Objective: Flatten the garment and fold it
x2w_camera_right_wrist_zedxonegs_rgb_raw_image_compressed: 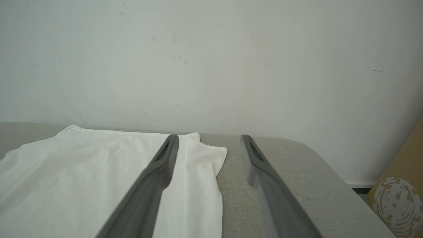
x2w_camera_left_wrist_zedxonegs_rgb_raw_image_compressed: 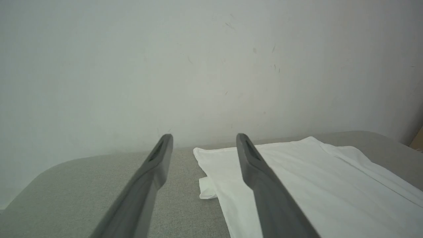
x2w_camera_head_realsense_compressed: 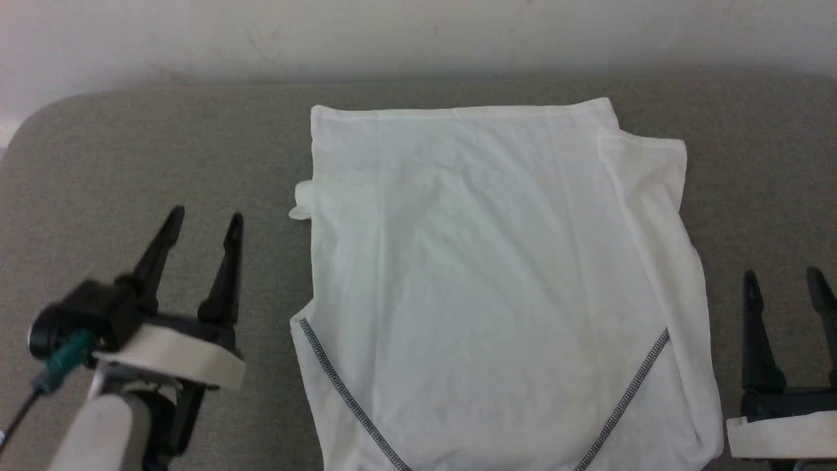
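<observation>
The garment point(x2w_camera_head_realsense_compressed: 497, 281) lies folded flat on the grey cushion point(x2w_camera_head_realsense_compressed: 131, 150). The left gripper point(x2w_camera_head_realsense_compressed: 204, 221) and right gripper point(x2w_camera_head_realsense_compressed: 783, 278) flank it, fingers spread, holding nothing.

Left gripper point(x2w_camera_head_realsense_compressed: 206, 216): two long black tapering fingers point(x2w_camera_head_realsense_compressed: 153, 258) on a black base, with a white wedge-shaped housing point(x2w_camera_head_realsense_compressed: 173, 360) beneath. A teal plug point(x2w_camera_head_realsense_compressed: 65, 360) with a thin black cable point(x2w_camera_head_realsense_compressed: 19, 409) sits at its side, above a pale rounded forearm point(x2w_camera_head_realsense_compressed: 108, 432). Right gripper point(x2w_camera_head_realsense_compressed: 781, 273): same black fingers, same white housing. In the wrist views there is a narrow slot point(x2w_camera_left_wrist_zedxonegs_rgb_raw_image_compressed: 158, 152) near each fingertip.

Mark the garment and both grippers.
garment point(x2w_camera_head_realsense_compressed: 497, 275), head view, middle of its body.
left gripper point(x2w_camera_head_realsense_compressed: 207, 214), head view, between its open jaws' tips.
right gripper point(x2w_camera_head_realsense_compressed: 781, 273), head view, between its open jaws' tips.
</observation>
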Controlling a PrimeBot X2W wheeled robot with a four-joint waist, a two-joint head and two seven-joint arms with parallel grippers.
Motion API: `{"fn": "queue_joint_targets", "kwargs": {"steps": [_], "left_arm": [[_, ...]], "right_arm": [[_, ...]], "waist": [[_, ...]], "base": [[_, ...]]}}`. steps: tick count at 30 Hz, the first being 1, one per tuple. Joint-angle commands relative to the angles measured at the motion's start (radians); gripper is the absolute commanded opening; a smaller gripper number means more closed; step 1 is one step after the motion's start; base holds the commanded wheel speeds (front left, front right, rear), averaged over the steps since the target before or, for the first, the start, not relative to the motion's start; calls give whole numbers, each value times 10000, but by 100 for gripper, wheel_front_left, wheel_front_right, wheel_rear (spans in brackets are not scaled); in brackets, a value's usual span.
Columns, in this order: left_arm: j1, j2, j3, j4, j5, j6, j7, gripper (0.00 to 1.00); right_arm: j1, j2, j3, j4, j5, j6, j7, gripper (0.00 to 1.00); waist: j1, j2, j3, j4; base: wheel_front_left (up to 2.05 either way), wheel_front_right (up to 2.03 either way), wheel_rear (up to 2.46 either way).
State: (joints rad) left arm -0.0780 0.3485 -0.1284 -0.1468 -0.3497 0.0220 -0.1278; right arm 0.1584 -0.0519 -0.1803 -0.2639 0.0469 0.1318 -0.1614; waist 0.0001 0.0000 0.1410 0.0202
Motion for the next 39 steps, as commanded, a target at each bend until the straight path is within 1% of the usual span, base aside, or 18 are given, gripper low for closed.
{"fn": "queue_joint_targets", "kwargs": {"steps": [1, 3, 6, 9, 10, 12, 15, 19, 24, 39], "left_arm": [[-703, 251, 76, 72, -243, -252, 506, 100], [-1641, 623, 70, 247, -681, -648, 1574, 100], [-3009, 1234, -83, 662, -1248, -1075, 3187, 100], [-4196, 1681, -298, 1213, -1864, -1300, 4567, 100], [-4525, 1727, -336, 1418, -2132, -1340, 4919, 100], [-5064, 1832, -413, 1859, -2540, -1390, 5541, 100], [-5605, 2082, -658, 2446, -2798, -1448, 6143, 100], [-5977, 2406, -1076, 2968, -3029, -1498, 6576, 100], [-6186, 2535, -1452, 3256, -3503, -1518, 6845, 100], [-6390, 2659, -2325, 3415, -4236, -1525, 6636, 100]], "right_arm": [[-273, 16, 56, -127, 25, -11, -4, 100], [-503, 16, 130, -280, 30, -11, 24, 100], [-848, 16, 305, -440, 14, -11, 113, 100], [-1177, 16, 449, -488, -7, -11, 161, 100], [-1287, 16, 489, -474, -6, -11, 160, 100], [-1486, 16, 574, -435, -21, -11, 145, 100], [-1723, 16, 687, -344, -12, -11, 87, 100], [-1876, 16, 718, -282, -10, -11, 43, 100], [-1899, 16, 585, -294, -17, -11, 48, 100], [-1942, 16, 546, -449, -116, -11, 256, 100]], "waist": [[-1, 0, 732, 37], [-1, 0, 1183, 13], [-1, 0, 1851, -55], [-1, 0, 2466, -150], [-1, 0, 2633, -193], [-1, 0, 2930, -286], [-1, 0, 3243, -441], [-1, 0, 3462, -620], [-1, 0, 3594, -688], [-1, 0, 3820, -596]], "base": [[0, 0, 0], [0, 0, 0], [0, 0, 0], [0, 0, 0], [0, 0, 0], [0, 0, 0], [0, 0, 0], [0, 0, 0], [0, 0, 0], [0, 0, 0]]}}
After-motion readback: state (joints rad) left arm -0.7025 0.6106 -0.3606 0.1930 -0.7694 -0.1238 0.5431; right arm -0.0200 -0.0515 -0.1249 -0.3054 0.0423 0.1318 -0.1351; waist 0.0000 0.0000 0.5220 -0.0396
